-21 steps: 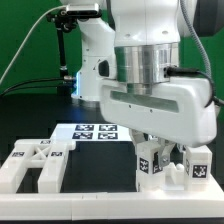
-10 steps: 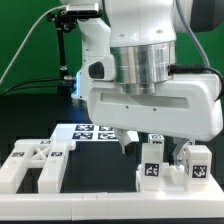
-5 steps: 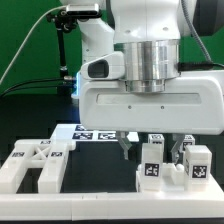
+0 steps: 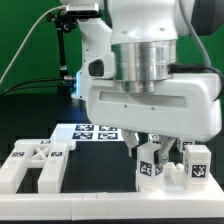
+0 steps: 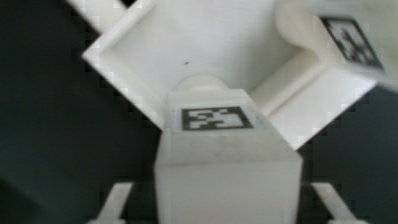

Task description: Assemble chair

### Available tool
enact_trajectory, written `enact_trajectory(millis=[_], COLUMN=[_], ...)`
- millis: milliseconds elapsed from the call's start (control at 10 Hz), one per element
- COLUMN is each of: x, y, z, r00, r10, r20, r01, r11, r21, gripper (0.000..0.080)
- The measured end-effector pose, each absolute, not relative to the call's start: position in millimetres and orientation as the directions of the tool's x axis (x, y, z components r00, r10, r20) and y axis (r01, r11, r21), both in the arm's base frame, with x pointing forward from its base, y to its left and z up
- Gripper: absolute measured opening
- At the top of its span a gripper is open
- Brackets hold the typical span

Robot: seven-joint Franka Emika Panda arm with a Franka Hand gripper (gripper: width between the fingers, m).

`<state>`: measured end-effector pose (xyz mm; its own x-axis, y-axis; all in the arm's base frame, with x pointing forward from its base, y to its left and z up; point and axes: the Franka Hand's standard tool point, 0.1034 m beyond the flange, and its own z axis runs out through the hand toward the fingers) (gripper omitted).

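Chair block point(image 4: 148, 167) stands between the end effector's point(image 4: 153, 150) fingers; whether they clamp it, I cannot tell.

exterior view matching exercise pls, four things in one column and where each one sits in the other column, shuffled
Things
1. marker board
2. gripper
3. forked chair piece
4. tagged block

Places
a. at the exterior view's far right
b. down over the upright tagged bar, one finger on each side
c. at the exterior view's left, near the front
d. lying flat behind the chair pieces, mid-picture

Pairs: 1-d, 2-b, 3-c, 4-a
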<state>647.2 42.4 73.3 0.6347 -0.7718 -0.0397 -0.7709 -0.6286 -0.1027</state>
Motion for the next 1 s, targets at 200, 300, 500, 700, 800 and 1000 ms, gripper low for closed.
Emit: enact_trajectory(millis=[200,300,500,700,800,1000], x=[646,647,649,649,651,650], y=[43,45,43,43,43,52], z=[73.8,74.2,74.6,73.7,72.2,70.1], r00=[0.370,0.236,0.201,0.507,0.645,0.837], r10=[-0.923,-0.966,-0.972,-0.860,-0.764,-0.547], r20=[-0.104,-0.106,-0.121,-0.056,-0.028,0.004], r01=[-0.929,-0.971,-0.978,-0.861,-0.762,-0.543], r11=[-0.364,-0.230,-0.192,-0.501,-0.639,-0.833], r21=[-0.072,-0.068,-0.079,-0.089,-0.105,-0.109], gripper=[0.0286,0.0286,0.0287,0.0290,0.0463,0.0636])
